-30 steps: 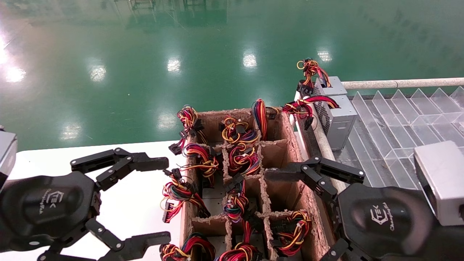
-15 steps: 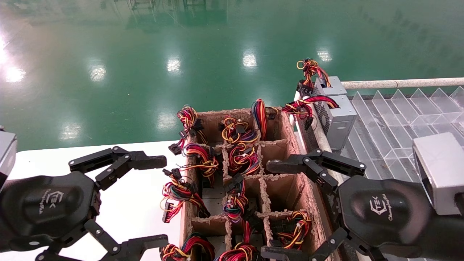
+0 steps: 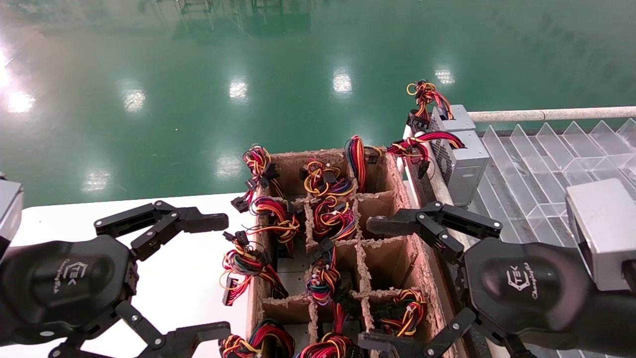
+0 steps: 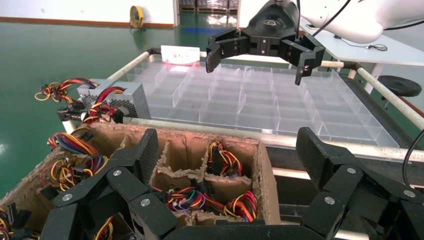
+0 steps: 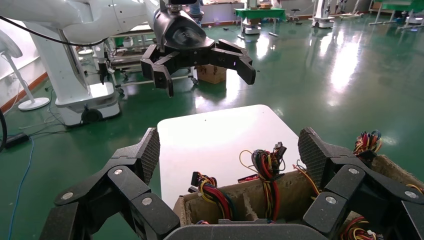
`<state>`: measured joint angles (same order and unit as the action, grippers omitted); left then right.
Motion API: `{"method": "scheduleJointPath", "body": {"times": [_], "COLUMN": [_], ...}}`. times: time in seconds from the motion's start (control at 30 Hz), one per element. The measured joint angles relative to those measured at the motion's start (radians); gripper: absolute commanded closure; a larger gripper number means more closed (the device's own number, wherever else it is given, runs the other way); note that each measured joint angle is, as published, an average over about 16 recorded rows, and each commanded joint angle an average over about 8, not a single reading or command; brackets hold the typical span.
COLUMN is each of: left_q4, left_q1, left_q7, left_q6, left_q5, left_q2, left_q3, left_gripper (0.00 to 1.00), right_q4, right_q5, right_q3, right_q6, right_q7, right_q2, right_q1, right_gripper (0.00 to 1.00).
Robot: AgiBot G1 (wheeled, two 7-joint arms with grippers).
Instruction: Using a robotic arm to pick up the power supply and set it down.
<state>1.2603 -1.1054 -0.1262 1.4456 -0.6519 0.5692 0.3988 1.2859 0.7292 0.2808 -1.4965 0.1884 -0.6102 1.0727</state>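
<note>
Over the right-hand column of the brown divided cardboard box, our right black claw gripper hangs with fingers spread wide and nothing held. We judge the next pick to be the power supply with the red, orange and black wires in the near right cell. We should drop straight down, straddle the body rather than the cables, then lift cleanly. Our left black claw gripper waits spread apart above the white table.

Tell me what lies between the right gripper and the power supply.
In the head view, nothing separates the open right gripper from the power supply.
</note>
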Motion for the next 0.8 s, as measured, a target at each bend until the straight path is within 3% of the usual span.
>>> {"method": "scheduleJointPath", "body": {"times": [0.8], "left_q4": [0.000], "left_q1": [0.000], "left_q7": [0.000], "left_q6": [0.000], "left_q5": [0.000], "left_q2": [0.000], "left_q3": [0.000], "left_gripper": [0.00], "right_q4": [-0.002], "right_q5": [0.002], "right_q3": [-0.001], "right_q6": [0.001], "right_q7": [-0.001], "right_q2": [-0.001], "right_q1": [0.002], "right_gripper": [0.00]}}
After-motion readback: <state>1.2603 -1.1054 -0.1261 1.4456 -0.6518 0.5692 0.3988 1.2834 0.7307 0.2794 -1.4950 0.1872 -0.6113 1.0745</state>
